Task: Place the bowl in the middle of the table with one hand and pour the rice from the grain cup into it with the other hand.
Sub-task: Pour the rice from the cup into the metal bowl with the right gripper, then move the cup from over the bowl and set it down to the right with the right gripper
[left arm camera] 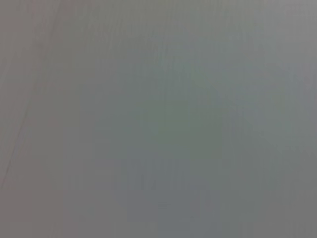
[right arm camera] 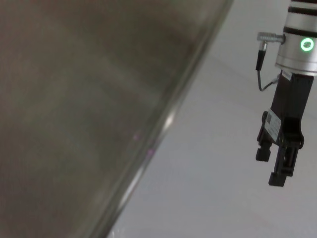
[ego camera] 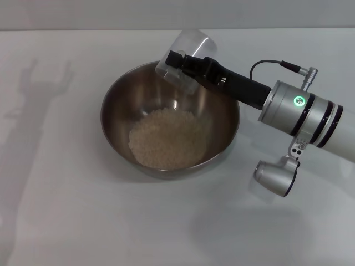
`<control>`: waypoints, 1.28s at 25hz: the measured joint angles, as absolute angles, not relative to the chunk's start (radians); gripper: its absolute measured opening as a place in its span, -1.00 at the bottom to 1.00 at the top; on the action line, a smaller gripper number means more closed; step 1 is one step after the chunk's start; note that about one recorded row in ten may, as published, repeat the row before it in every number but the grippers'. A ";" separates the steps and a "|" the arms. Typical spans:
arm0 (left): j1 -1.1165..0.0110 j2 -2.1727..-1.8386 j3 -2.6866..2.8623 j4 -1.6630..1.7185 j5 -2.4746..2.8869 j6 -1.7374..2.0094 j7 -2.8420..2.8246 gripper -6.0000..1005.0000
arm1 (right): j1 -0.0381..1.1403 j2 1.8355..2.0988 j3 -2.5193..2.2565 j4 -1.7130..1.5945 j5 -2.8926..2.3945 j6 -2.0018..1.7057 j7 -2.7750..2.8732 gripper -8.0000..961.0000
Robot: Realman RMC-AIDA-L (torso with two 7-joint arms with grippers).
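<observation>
right gripper (ego camera: pixel 176 62) clamped on cup (ego camera: pixel 186 52), tipped over bowl (ego camera: pixel 119 97); rice (ego camera: pixel 166 138) inside. cup light, slick, likely empty: keep rim grip. left gripper (right arm camera: pixel 277 166) away, fingers apart.

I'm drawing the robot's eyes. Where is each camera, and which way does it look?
Head: up high, facing forward and down at the bowl, rice, and right gripper holding the tilted grain cup.
Left wrist: only grey blur, no body.
Right wrist: beside the bowl, facing across the table toward the left gripper.
Shared: head and right wrist both show the bowl.
</observation>
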State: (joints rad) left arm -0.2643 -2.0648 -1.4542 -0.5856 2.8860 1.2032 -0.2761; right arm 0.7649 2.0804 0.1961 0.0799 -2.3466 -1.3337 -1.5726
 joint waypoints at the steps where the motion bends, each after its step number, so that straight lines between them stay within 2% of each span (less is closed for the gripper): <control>1: -0.265 -2.065 -1.454 -0.586 2.886 1.203 -0.276 0.66 | 0.767 2.080 0.193 0.076 -2.348 -1.335 -1.576 -0.95; 13: -0.267 -2.065 -1.454 -0.586 2.885 1.204 -0.276 0.66 | 0.745 2.081 0.236 0.120 -2.324 -1.362 -1.517 -0.95; 32: -0.265 -2.066 -1.457 -0.583 2.879 1.228 -0.276 0.66 | 0.524 2.089 0.635 0.379 -2.312 -1.446 -0.605 -0.95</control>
